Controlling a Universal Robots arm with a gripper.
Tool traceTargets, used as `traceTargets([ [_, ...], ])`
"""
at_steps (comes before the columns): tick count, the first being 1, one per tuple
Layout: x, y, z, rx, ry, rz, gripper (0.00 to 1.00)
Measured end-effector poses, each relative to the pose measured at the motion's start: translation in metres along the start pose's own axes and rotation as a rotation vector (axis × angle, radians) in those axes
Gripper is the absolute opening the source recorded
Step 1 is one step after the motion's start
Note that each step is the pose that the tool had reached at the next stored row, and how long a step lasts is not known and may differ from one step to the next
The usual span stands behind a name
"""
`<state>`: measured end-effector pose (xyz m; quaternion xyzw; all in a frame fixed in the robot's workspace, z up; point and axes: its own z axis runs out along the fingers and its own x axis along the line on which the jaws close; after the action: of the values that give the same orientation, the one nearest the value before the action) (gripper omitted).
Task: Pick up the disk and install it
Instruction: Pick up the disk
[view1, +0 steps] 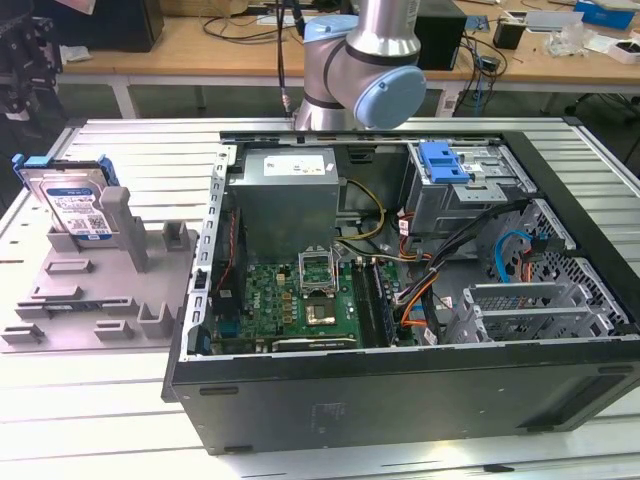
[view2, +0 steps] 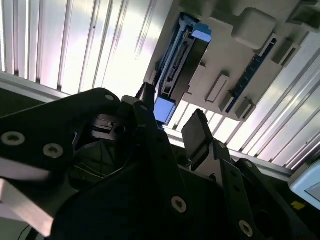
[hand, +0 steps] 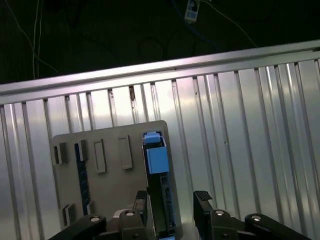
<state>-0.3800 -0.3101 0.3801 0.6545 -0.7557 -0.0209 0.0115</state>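
The disk (view1: 76, 203) stands on edge in a grey holder (view1: 100, 290) at the exterior view's left, its white-and-blue label facing outward, with blue side rails around it. In both wrist views it shows edge-on, as a dark slab with a blue rail end (hand: 157, 159) (view2: 182, 57). My gripper (hand: 170, 200) (view2: 172, 116) is open, with nothing between its fingers. It hangs just above the disk, which lines up with the gap between the fingers. In the exterior view the arm (view1: 360, 60) rises behind the computer case.
An open computer case (view1: 400, 390) lies on the ribbed metal table (view1: 130, 140), with a motherboard (view1: 300, 300), a grey power supply box (view1: 285, 195) and a drive cage with a blue latch (view1: 445, 163). A cluttered wooden bench (view1: 220, 40) stands behind.
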Motion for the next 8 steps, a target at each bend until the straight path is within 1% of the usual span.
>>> traceTargets([
  [2, 0.0004, 0.003, 0.0009, -0.0002, 0.0009, -0.017, 0.49],
  [8, 0.0011, 0.0076, 0.0028, -0.0007, 0.0032, -0.066, 0.49],
])
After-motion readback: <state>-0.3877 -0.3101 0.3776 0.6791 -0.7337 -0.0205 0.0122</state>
